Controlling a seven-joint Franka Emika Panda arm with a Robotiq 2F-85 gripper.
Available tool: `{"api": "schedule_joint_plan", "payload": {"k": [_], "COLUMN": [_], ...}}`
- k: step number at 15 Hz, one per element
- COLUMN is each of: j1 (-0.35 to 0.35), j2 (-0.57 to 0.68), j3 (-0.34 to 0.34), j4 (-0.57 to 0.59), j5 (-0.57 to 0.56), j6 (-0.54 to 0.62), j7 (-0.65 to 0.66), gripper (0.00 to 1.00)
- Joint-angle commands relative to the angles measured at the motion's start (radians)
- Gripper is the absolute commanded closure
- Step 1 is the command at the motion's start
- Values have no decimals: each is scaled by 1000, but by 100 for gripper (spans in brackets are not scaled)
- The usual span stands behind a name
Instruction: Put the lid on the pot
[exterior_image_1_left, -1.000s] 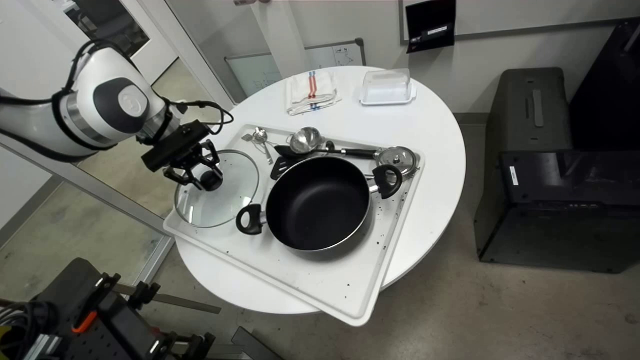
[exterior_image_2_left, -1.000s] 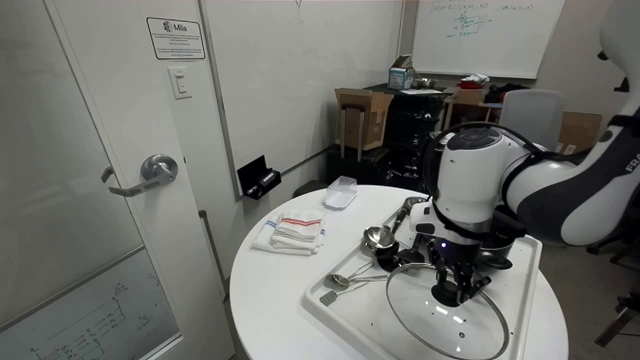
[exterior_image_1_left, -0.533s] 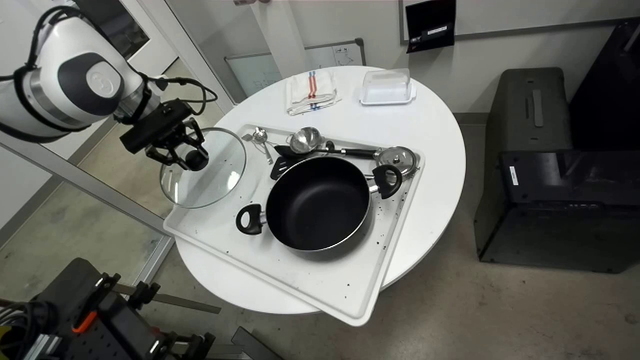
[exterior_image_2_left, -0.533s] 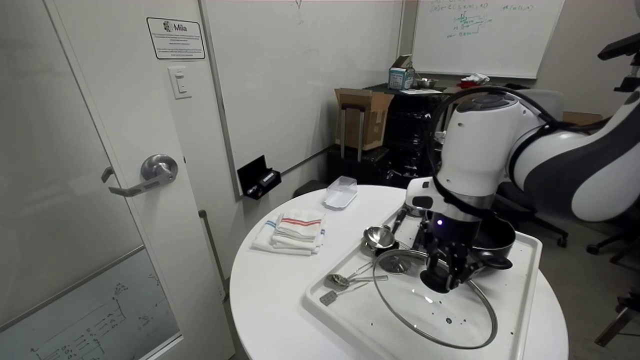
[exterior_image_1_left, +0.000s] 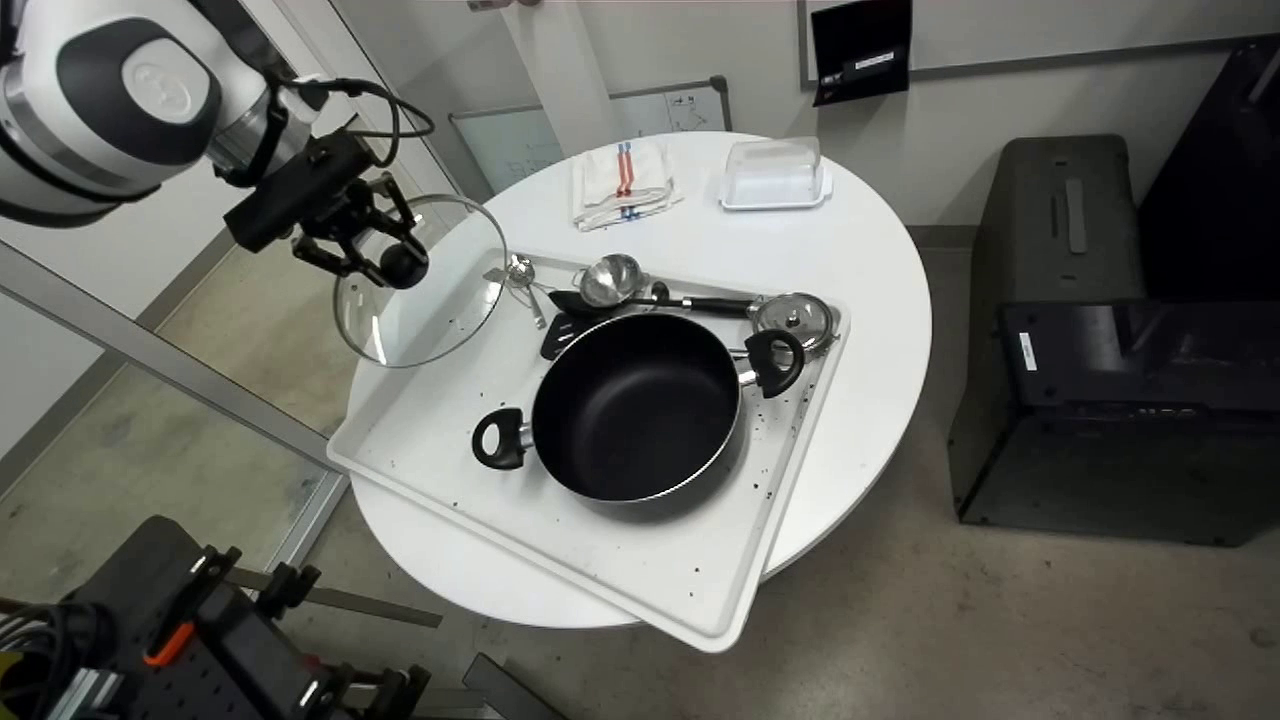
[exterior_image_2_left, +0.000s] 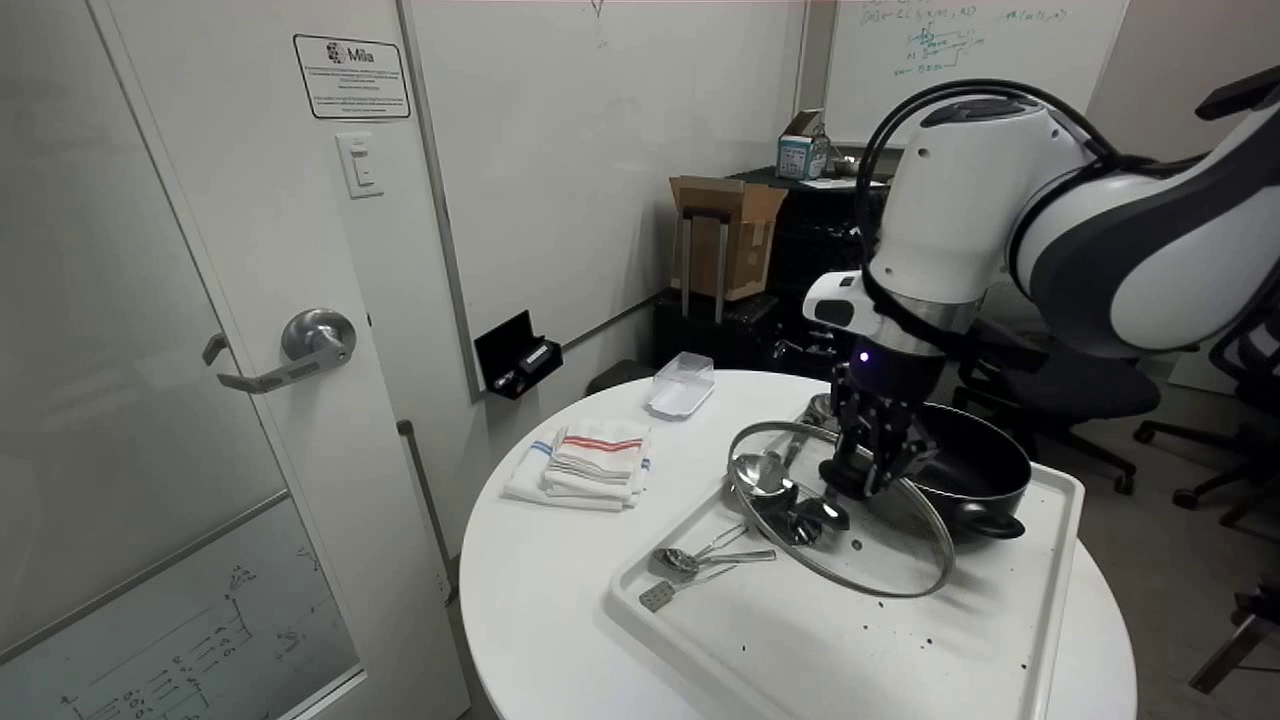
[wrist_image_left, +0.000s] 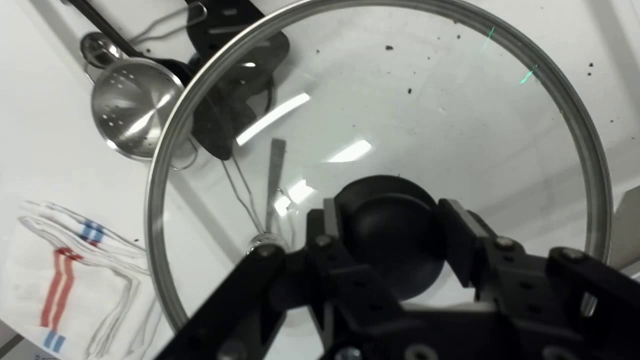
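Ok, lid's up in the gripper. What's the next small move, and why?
I'd probably shift the lid sideways toward the pot before lowering. The gripper is closed on the knob, and in both exterior views the lid is raised, off to one side of the pot, not centred over its opening. Height clearance is hard to judge, so go slowly.

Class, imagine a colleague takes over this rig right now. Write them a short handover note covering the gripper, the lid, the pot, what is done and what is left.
Gripper: closed on the black knob of the glass lid.
Lid: held in the air, off to one side of the pot, not over it.
Pot: uncovered, on the white tray.
Done: lid gripped and raised.
Left: bring it over the pot, lower it on, release.
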Motion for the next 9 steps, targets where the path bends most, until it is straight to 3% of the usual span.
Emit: {"api": "schedule_joint_plan", "payload": {"k": [1, 9], "j1": [8, -42], "j2": [-35, -10], "j3": [-56, -153], "j4": [48, 152], "j5": [21, 44], "j6": [-67, -179], "j7": [36, 95], "gripper": [75, 75]}}
